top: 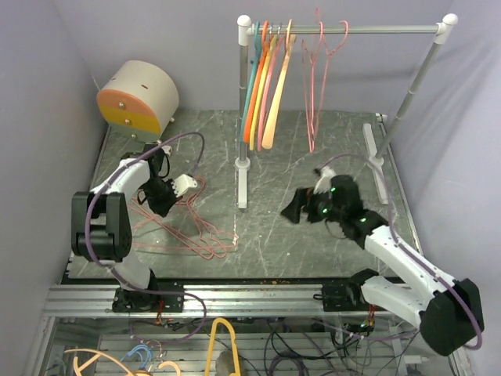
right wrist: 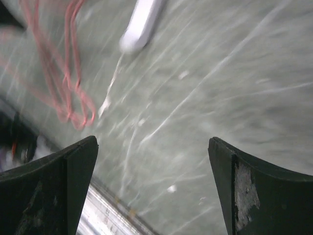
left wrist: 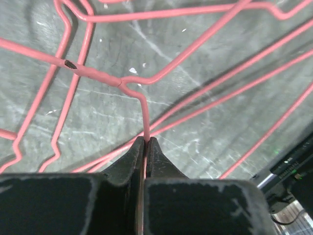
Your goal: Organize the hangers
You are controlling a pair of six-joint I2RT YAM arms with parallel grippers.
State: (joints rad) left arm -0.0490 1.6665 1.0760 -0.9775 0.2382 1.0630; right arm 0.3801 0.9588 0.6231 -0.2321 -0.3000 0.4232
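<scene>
Pinching a shoulder wire of one pink wire clothes hanger (left wrist: 145,110), just beside its twisted neck, the left claw (left wrist: 145,143) has its jaws pressed together with only that wire between them. The hanger lies flat on the grey marbled tabletop (top: 313,157) at the left, part of a loose pile of overlapping pink wire hangers (top: 200,233). From the claw the shoulder wire runs ahead to the twisted neck, which goes off to the left toward the hook, while the other shoulder goes off to the upper right.

The silver metal rail (top: 368,30) stands at the far edge, well apart from this grip and off to its right. I judge the lift must carry the hanger up and across toward it, and neighbouring wires may drag along. Thick plastic hangers in teal, orange, yellow and peach (top: 264,86) hang at the rail's left end, with two pink wire ones (top: 313,94) beside them.

The right claw (right wrist: 152,143) is spread wide and empty above bare tabletop, farther from the pile than the left.

Only the left wrist view shows the wire caught between the jaws. Only the top view shows the rail and both arms. The right wrist view is blurred, giving just pink wire loops and a white rail foot (right wrist: 141,22).
</scene>
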